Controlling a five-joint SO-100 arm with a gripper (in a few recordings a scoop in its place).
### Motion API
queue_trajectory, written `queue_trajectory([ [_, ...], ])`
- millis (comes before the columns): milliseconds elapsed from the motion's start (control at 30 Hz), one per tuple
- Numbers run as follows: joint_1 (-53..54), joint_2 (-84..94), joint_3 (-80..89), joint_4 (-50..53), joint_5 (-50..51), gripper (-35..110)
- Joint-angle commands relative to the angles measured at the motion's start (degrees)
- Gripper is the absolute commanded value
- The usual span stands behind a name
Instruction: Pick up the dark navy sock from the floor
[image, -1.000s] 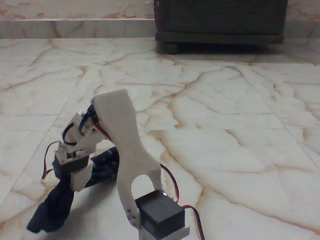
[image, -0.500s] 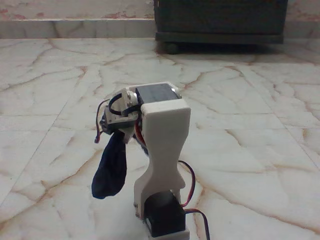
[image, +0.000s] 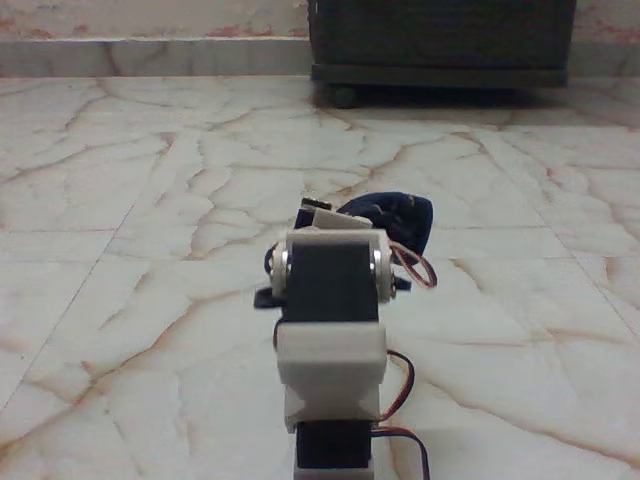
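The white arm with black servo blocks (image: 332, 300) stands at the bottom centre of the fixed view, seen from behind and turned away from the camera. My gripper (image: 340, 213) sits just past the arm's top, mostly hidden by it, so its jaws cannot be made out. The dark navy sock (image: 398, 220) is bunched up in a lump at the gripper's right side, raised off the floor (image: 520, 260) and carried with the gripper. The floor is glossy cream marble with brown veins.
A dark wooden cabinet (image: 440, 40) stands at the back right on small feet (image: 343, 96). A low marble ledge (image: 150, 55) runs along the back wall. Red and black wires (image: 400, 395) loop out beside the arm's base.
The arm lifted the sock off the floor at the left, then swung right. The sock hung down at the left half a second ago and is now bunched at the upper right.
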Motion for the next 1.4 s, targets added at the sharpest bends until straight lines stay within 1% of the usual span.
queue_trajectory([
  [0,0.7,3.2,1.5,-2.5,-1.1,0],
  [67,1.6,4.0,4.8,-8.1,-1.4,0],
  [100,1.8,4.7,5.5,-9.2,-1.8,0],
  [333,2.8,8.0,6.7,-9.4,-1.8,0],
  [400,3.2,8.3,6.9,-12.1,-1.0,0],
  [467,3.4,8.8,7.2,-12.6,-0.8,0],
  [500,3.4,8.8,9.2,-16.2,-0.9,0],
  [533,3.3,9.0,13.3,-22.5,-0.6,0],
  [633,2.6,9.3,17.8,-27.2,-1.3,0],
  [733,1.6,9.6,23.0,-34.9,-1.6,0],
  [833,1.0,9.6,23.0,-35.0,-3.1,0],
  [967,0.4,9.7,23.0,-38.0,-5.6,0],
  [1133,0.7,9.4,23.0,-36.4,-11.8,0],
  [1367,1.0,9.3,23.0,-36.0,-14.6,0],
])
